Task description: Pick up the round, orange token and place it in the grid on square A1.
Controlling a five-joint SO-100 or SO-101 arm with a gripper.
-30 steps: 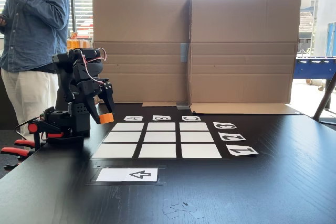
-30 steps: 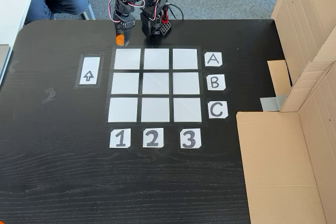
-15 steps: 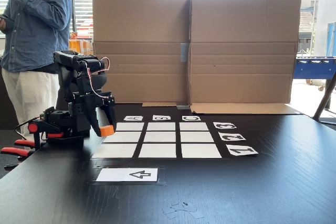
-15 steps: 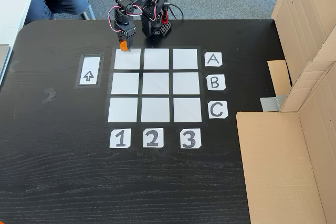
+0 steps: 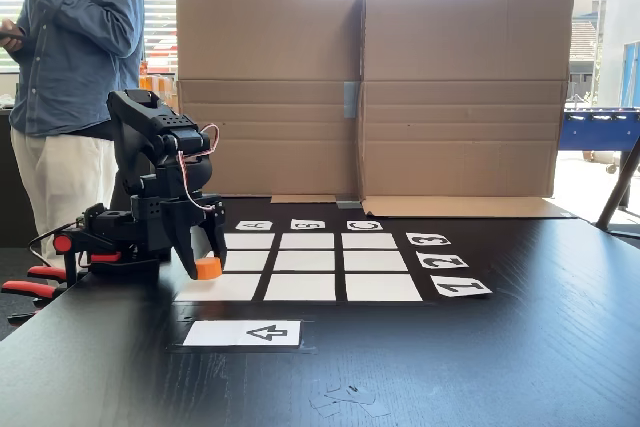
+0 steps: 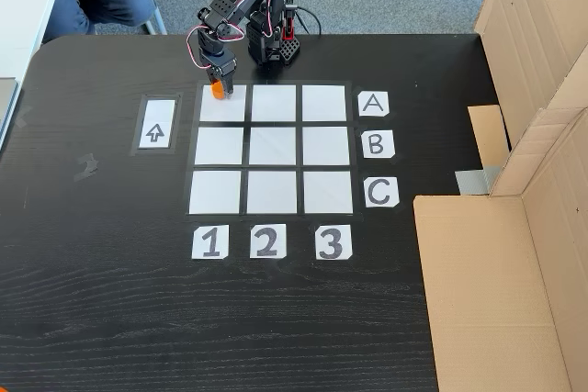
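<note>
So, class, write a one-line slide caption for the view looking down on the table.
Robot arm's fingers hold the orange token over square A1 of the grid.

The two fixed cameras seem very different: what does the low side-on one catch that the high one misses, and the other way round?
The low fixed view shows a standing person and the upright cardboard wall face-on. The high fixed view shows the grid squarely from above, with labels A, B, C and 1, 2, 3 readable. Both fixed views show the claw holding the orange token over the grid's corner by the arrow card.
</note>
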